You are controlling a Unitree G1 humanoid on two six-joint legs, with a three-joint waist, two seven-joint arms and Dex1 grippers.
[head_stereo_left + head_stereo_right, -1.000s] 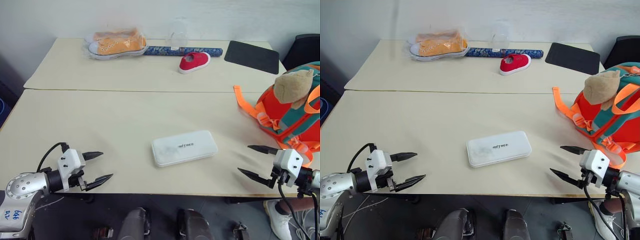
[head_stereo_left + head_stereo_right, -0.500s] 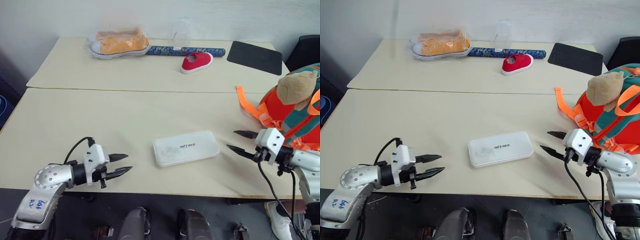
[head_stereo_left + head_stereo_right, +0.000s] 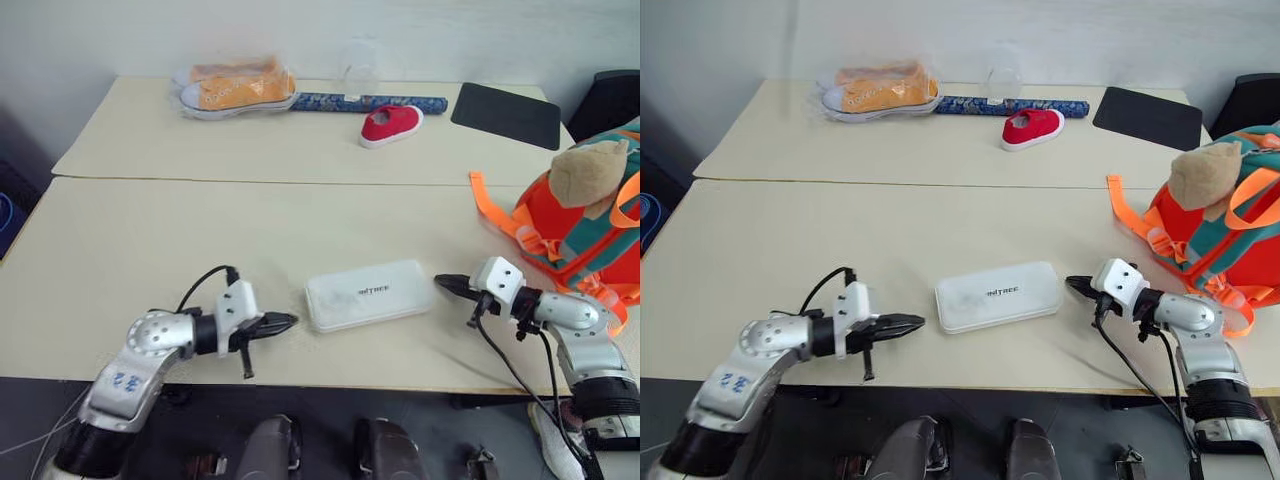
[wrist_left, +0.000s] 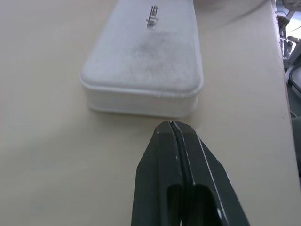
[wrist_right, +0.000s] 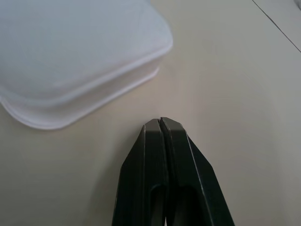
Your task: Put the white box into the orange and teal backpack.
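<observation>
- Centrally, lower mid-frame: white box [image 3: 369, 293] lies flat on the worktop [image 3: 250, 230], long axis running L–R, lettering up.
- L gripper [image 3: 283, 321] sits just beside the box's L end, not touching; fingers [image 4: 181, 155] pressed together, nothing between them.
- R gripper [image 3: 447, 283] sits just beside the box's R end, also apart from it; fingers [image 5: 160, 136] likewise pressed together, empty.
- Orange and teal backpack [image 3: 590, 215] stands at far R edge of frame, plush toy [image 3: 588, 170] on its front; well apart from the box.
- Upper frame, off-task: orange sneaker [image 3: 235, 90], red shoe [image 3: 391, 125], black mat [image 3: 505, 113].
- Step in hand (judged): bimanual squeeze of the box by its two short ends. To do well: keep both tips level w/ the box's side wall, press in evenly from both ends so it neither pivots nor slides, then lift flat.
- Vs. 1 s earlier: both sets of fingers were spread wide and stood well out from the box, L near lower-L corner, R by the backpack; since then both have come in toward the box and pinched together. Box itself unmoved.
</observation>
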